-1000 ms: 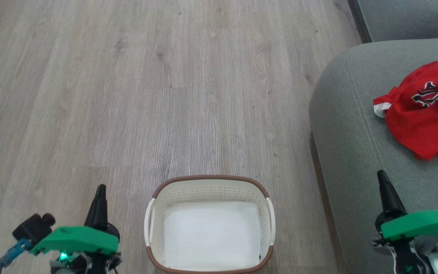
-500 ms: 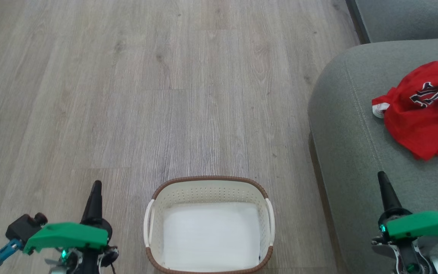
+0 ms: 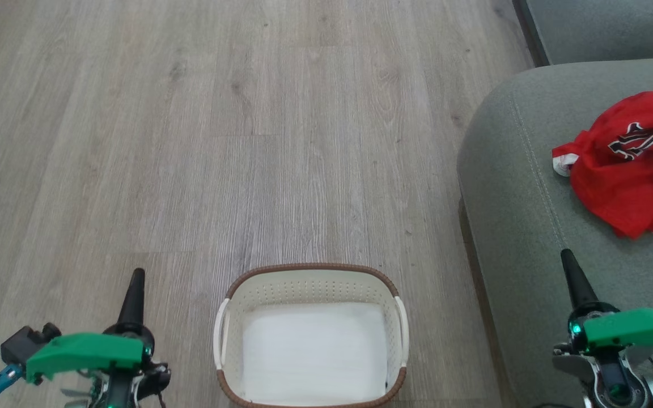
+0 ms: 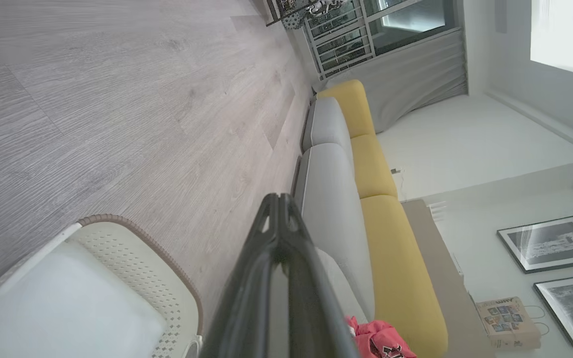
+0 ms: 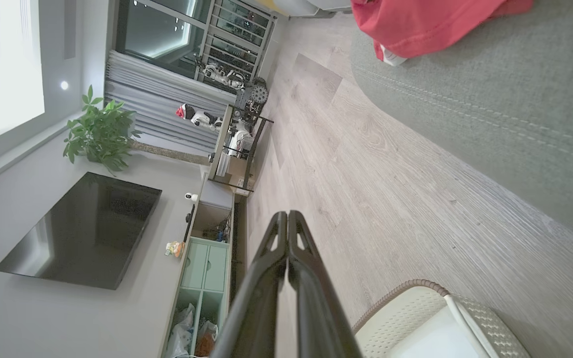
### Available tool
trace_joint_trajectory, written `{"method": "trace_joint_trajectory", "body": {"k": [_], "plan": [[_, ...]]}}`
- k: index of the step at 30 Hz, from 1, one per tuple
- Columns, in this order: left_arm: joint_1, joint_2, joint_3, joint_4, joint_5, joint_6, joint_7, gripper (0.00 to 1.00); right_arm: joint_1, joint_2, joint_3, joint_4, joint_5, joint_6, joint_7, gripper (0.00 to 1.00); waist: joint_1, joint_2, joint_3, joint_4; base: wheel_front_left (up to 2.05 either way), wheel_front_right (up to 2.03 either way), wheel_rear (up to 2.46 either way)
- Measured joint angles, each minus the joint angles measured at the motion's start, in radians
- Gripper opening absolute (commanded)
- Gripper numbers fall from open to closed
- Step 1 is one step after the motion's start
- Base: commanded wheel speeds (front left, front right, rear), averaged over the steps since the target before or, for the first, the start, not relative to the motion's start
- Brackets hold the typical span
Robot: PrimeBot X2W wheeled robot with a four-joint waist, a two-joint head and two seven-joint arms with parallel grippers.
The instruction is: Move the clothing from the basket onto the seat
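Left gripper, right gripper closed; clothing on seat.

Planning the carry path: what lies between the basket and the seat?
A bare strip of wood floor separates the basket from the seat, with nothing on it, as the head view shows.
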Motion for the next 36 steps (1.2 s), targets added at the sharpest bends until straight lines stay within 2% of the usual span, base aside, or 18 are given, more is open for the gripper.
{"method": "trace_joint_trajectory", "body": {"k": [36], "plan": [[-0.035, -0.001, 0.074, 0.007, -0.378, -0.044, 0.097, 0.0, -0.021, 0.042, -0.063, 0.01, 0.305, 0.0, 0.091, 0.0, 0.0, 0.0, -0.011, -0.008, 0.0, 0.0, 0.0]]}}
